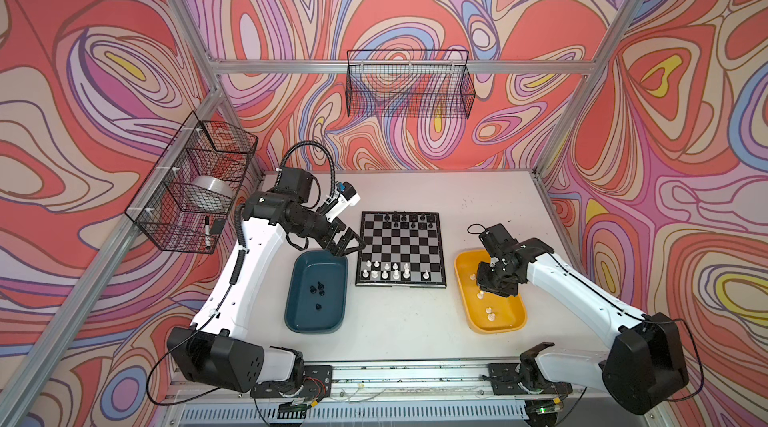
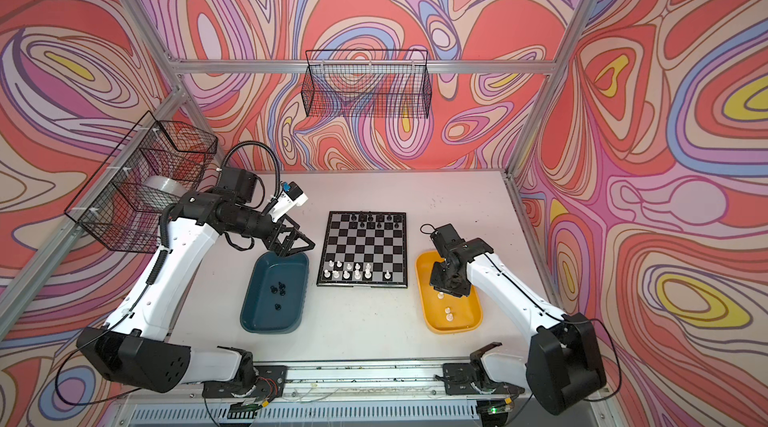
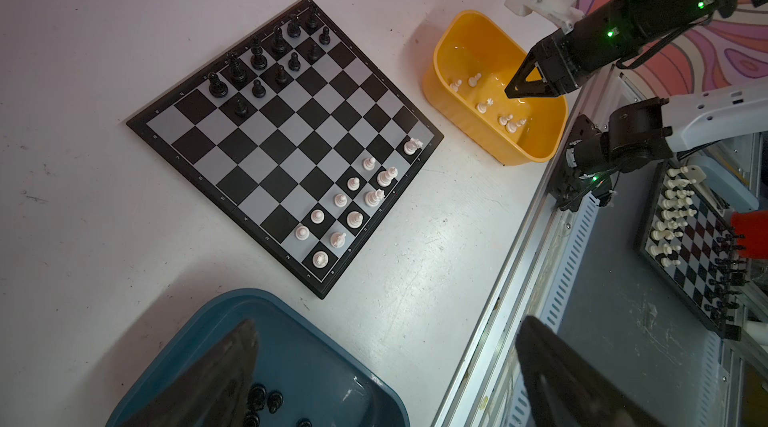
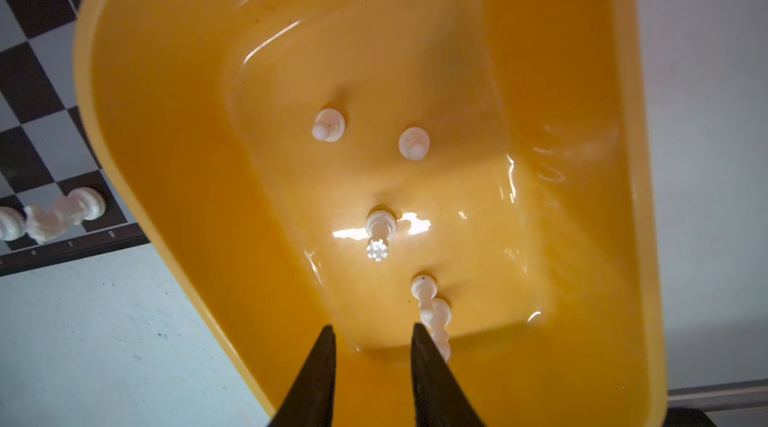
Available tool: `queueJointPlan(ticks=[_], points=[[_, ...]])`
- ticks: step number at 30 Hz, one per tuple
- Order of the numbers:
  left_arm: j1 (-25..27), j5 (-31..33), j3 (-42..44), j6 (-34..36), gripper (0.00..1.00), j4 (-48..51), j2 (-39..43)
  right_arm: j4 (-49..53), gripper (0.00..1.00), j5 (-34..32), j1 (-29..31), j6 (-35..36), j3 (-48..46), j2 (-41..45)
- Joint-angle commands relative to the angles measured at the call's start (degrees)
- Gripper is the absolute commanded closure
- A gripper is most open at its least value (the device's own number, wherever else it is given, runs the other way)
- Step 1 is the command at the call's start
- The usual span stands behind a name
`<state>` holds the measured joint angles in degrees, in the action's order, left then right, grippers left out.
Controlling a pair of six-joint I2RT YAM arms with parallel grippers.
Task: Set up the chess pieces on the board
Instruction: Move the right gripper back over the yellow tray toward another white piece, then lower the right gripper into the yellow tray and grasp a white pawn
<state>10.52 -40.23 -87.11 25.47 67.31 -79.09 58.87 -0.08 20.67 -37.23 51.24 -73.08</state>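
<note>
arm shells: white, rounded; left arm (image 1: 245, 271), right arm (image 1: 582, 292)
joints: black housings (image 1: 220, 358), hole-dotted caps
cables: ribbed black conduit (image 1: 309, 145) on left arm; thin black wires
end effectors: black, tapered to points; left end effector (image 1: 352, 248), right end effector (image 4: 372, 327)
lights: green LEDs (image 3: 610, 33)

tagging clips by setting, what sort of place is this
Most likely a robotics lab test cell: an aluminium frame holds patterned wall panels, a left arm and a right arm are mounted at the front of a white table, and a wire basket hangs on the frame.
</note>
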Motion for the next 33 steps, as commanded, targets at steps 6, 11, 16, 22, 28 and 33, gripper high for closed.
queueJointPlan(ticks=[6, 11, 16, 22, 28, 33], points=[[0.28, -0.53, 0.76, 0.65, 0.03, -0.16, 0.16, -2.76, 0.68, -1.43, -0.30, -1.96, -2.26, -1.94], [0.29, -0.48, 0.45, 0.86, 0.03, 0.10, -0.10, -4.63, 0.67, -0.68, -0.34, -1.96, -2.99, -4.19], [0.28, 0.05, 0.36, 1.07, 0.03, 0.28, -0.10, -5.25, 0.68, -1.61, -0.36, -1.60, -2.68, -6.11], [0.28, 0.24, 0.45, 1.09, 0.03, 0.28, -0.03, -6.43, 0.68, -1.50, -0.36, -1.07, -2.55, -8.21], [0.29, 0.35, 0.72, 1.09, 0.03, 0.20, -0.14, -7.22, 0.69, -1.93, -0.37, -0.67, -3.08, -9.76], [0.24, 0.25, 0.54, 1.03, 0.03, 0.19, -0.45, -8.62, 0.71, -2.03, -0.37, -0.75, -3.83, -10.33]])
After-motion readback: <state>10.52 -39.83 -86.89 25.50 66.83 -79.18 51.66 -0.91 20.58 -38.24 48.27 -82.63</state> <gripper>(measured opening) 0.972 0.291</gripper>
